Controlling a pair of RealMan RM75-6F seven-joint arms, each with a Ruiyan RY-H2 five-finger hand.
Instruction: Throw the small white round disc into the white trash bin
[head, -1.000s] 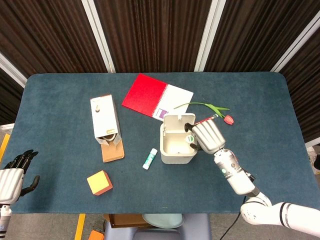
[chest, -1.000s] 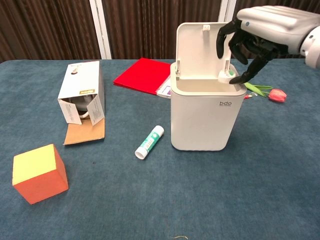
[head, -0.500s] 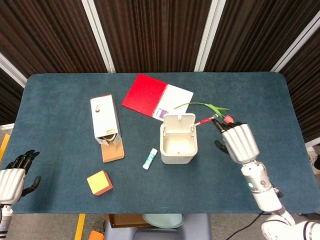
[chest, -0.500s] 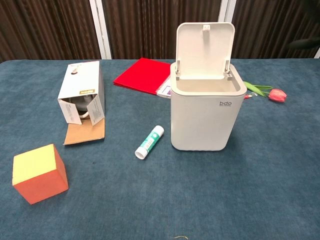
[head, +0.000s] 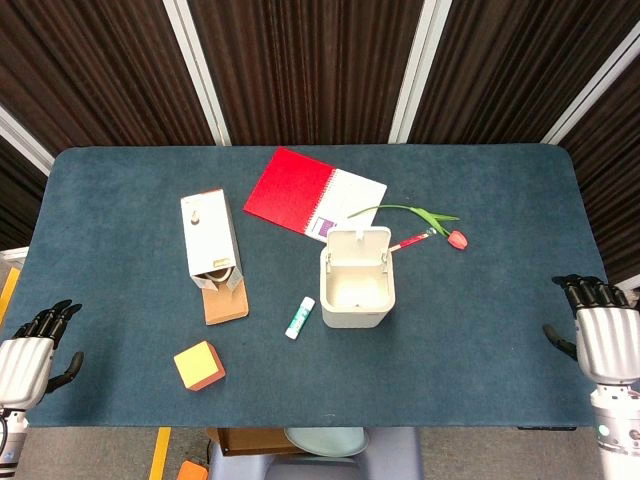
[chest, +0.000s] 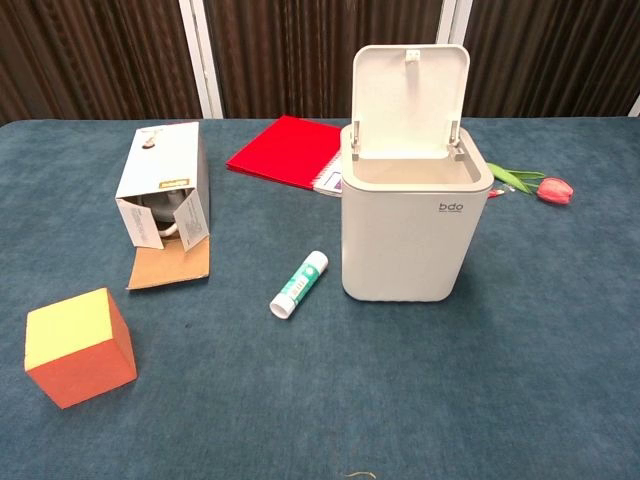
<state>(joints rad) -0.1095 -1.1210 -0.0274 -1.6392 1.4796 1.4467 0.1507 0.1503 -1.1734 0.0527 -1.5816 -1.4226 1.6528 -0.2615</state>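
The white trash bin (head: 357, 296) (chest: 415, 235) stands at the middle of the blue table with its lid tipped up and open. No small white round disc shows in either view; the bin's inside looks pale and I cannot make out anything in it. My right hand (head: 604, 338) hangs off the table's right front edge, fingers apart and holding nothing, far from the bin. Off the left front corner, my left hand (head: 27, 357) is also empty with its fingers spread. Neither hand appears in the chest view.
A green-and-white glue stick (head: 300, 317) (chest: 299, 283) lies just left of the bin. Further left are an open carton (head: 210, 243) (chest: 164, 188) and an orange-yellow cube (head: 198, 365) (chest: 79, 346). Behind the bin lie a red notebook (head: 312, 193) and a tulip (head: 455, 238) (chest: 554, 189).
One second ago my right hand held the disc over the bin's right rim. It has since drawn back to the table's right edge, empty, and the disc is out of sight.
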